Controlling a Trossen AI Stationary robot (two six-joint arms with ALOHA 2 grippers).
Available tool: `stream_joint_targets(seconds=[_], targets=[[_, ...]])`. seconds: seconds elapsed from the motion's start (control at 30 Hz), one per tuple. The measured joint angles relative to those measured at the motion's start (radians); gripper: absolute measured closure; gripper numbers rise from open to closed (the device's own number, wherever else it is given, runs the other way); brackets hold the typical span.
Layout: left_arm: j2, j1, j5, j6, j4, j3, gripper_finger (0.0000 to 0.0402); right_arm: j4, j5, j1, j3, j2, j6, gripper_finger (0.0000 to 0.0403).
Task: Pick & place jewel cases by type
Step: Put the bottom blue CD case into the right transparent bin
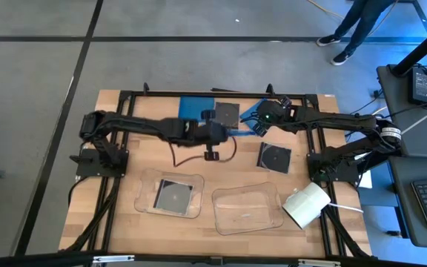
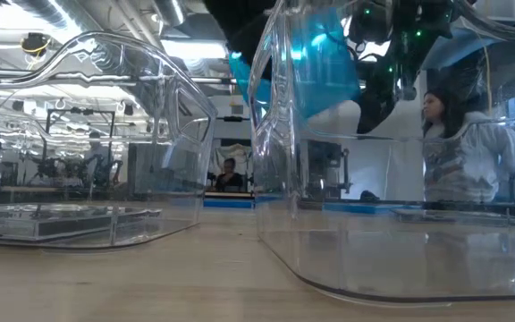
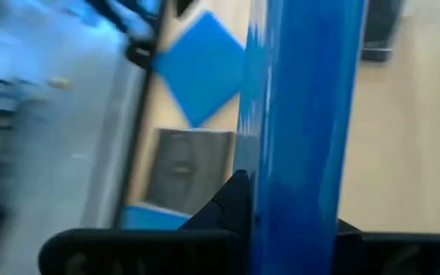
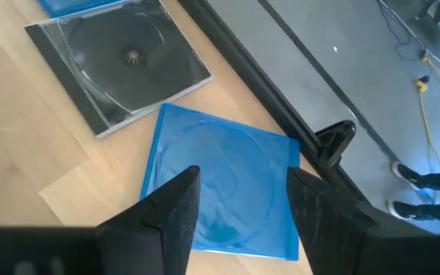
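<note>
My left gripper (image 1: 219,134) is shut on a translucent blue jewel case (image 3: 304,114), which shows as a thin blue strip (image 1: 236,133) in the high view and up in the air (image 2: 325,63) in the low view. My right gripper (image 4: 239,195) is open, its fingers above a second blue case (image 4: 220,176) that lies flat near the far edge (image 1: 255,126). A third blue case (image 1: 197,107) and a black case (image 1: 227,113) lie flat beside it. Another black case (image 1: 274,157) lies mid-table. A third black one (image 1: 173,196) lies in the left clear tray (image 1: 148,184). My left gripper pinches the blue jewel case between its two fingers (image 3: 231,202), one on each flat face, at the case's edge nearest the wrist (image 3: 292,221). The case stands on edge, reaching forward from the fingers. It is lifted clear of the table.
A second clear tray (image 1: 247,209) sits near the table's near edge, right of the first. A white object (image 1: 306,205) lies near the right arm's base. A black frame rail (image 1: 199,94) runs along the far edge. People stand beyond the table (image 2: 454,143).
</note>
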Motion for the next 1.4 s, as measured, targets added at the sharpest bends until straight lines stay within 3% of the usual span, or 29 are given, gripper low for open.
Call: stream_joint_targets(seconds=[0.13,0.23,0.4,0.6,0.8,1.07,1.17,1.3,1.4], targets=[[-0.002,-0.087,-0.163,0.011,0.049,0.003,0.0383,0.005,-0.016,0.001,0.000,0.000,-0.106,0.0204],[-0.001,-0.146,-0.159,-0.039,0.101,0.003,0.0383,0.004,-0.015,0.000,0.000,0.000,-0.169,0.0204],[-0.001,-0.247,-0.155,-0.094,0.153,0.003,0.0382,0.003,-0.014,-0.008,0.000,0.000,-0.109,0.0204],[0.001,-0.372,-0.254,-0.186,0.153,0.002,0.0382,0.030,-0.019,-0.012,0.000,0.000,-0.124,0.0204],[0.051,-0.451,-0.286,-0.223,0.237,0.002,0.0382,0.091,-0.055,-0.012,0.008,0.000,-0.123,0.0204],[0.155,-0.463,-0.220,-0.246,0.453,0.002,0.0382,0.053,-0.306,-0.002,0.056,0.000,-0.181,0.0204],[0.179,-0.469,-0.168,-0.281,0.456,0.003,0.0382,0.023,-0.263,-0.007,0.070,0.000,-0.177,0.0204],[0.185,-0.476,-0.010,-0.378,0.456,0.028,0.0382,0.004,-0.146,-0.019,0.081,-0.001,-0.154,0.0204],[0.182,-0.483,-0.001,-0.424,0.417,0.029,0.0382,-0.002,-0.116,-0.024,0.081,0.000,-0.145,0.0204]])
